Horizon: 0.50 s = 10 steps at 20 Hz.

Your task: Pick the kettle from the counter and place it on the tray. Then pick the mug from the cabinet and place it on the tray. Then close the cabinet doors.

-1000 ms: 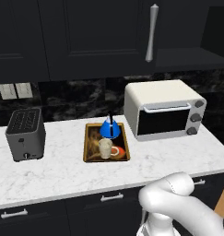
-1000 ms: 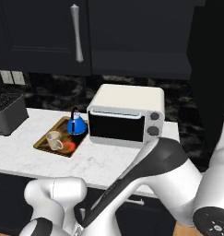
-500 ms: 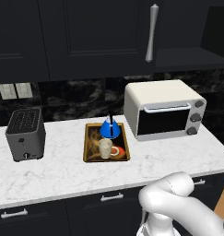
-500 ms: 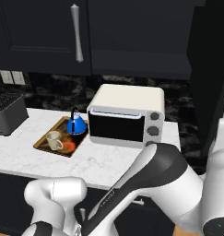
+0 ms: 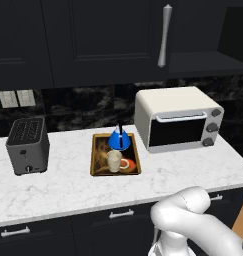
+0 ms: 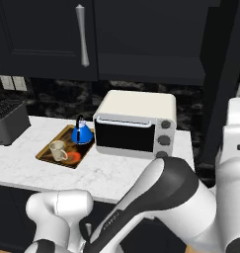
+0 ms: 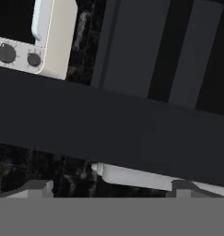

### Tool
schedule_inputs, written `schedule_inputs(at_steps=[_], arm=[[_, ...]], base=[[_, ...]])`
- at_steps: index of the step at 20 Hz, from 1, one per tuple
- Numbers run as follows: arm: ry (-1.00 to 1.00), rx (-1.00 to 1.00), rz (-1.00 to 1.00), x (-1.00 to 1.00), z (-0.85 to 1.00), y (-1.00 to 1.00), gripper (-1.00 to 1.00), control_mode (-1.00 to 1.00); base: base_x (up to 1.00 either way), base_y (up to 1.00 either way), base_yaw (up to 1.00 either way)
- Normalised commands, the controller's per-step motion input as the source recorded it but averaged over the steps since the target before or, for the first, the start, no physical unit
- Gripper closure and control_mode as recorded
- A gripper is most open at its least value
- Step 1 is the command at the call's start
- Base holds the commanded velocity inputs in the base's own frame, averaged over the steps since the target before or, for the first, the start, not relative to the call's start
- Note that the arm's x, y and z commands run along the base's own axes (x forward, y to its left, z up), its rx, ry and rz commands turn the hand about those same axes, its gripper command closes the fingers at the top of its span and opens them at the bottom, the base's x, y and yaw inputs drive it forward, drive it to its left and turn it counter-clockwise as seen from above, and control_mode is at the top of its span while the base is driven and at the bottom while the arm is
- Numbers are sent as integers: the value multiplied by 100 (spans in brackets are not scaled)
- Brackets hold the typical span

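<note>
Tool: we see its two tips (image 7: 109,188) at the bottom of the hand view, spread wide and released, with nothing between them.
Ahead of the tool: a broad black cabinet door (image 7: 109,129) crosses the hand view at a slant; a silver-grey bar handle (image 7: 141,177) lies just above the tips, its long axis running along the door's edge.
Beyond the tool: a corner of the cream toaster oven (image 7: 49,41) with two dark knobs shows up and to one side of the tips, well apart from them.
Tray: we find it (image 5: 99,167) flat on the desk (image 5: 68,185), its long axis running from the front edge toward the wall, just beside the oven (image 5: 175,122).
Tray contents: the kettle (image 5: 119,140) stands upright at the far end, black handle arching up; the mug (image 5: 114,160) stands upright at the near end, just in front of the kettle.
Mug handle: we see it points toward the oven side.
Upper cabinet door: another one (image 5: 98,40) looks closed, its bar handle (image 5: 165,35) vertical.
Toaster: grey (image 5: 27,145), on the desk well apart from the tray.
</note>
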Motion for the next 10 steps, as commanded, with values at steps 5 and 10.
schedule_inputs(at_steps=[5, 10], arm=[[9, -11, 9, 39, 0, 46, -100, -100], [9, -12, 8, 44, 0, 50, -100, -100]], base=[[0, 0, 0], [0, 0, 0]])
